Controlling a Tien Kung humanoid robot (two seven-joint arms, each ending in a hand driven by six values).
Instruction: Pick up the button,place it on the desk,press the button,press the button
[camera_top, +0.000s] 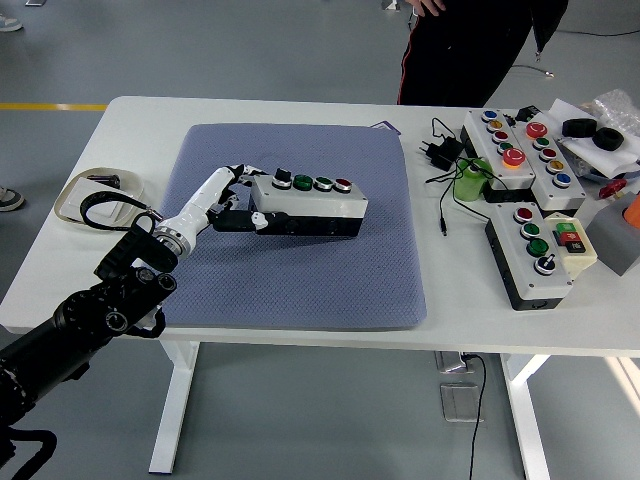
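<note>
The button box (308, 205) sits near the middle of the blue-grey mat (300, 270), a white case with black sides carrying four controls in a row along its top: a black knob, two green buttons and a red one. The left hand (232, 200) clasps the box's left end, white fingers (243, 173) curled over the far edge and the dark thumb along the near side. Whether the box rests flat on the mat or hangs just above it cannot be told.

The mat covers part of the white table (60, 280), which stands on a grey floor with a yellow line at the far left. Well to the right of the hand lie several more button panels (530, 200), a green cylinder (470, 182) and a black plug with cable (440, 155). Left of the hand lies a roll of tape (85, 192).

The left arm (90, 310) rises from the lower left corner, black up to a silver wrist.

At the far side a person in dark trousers (470, 50) is cut off by the top edge. Things at the right edge are cropped and hard to name
</note>
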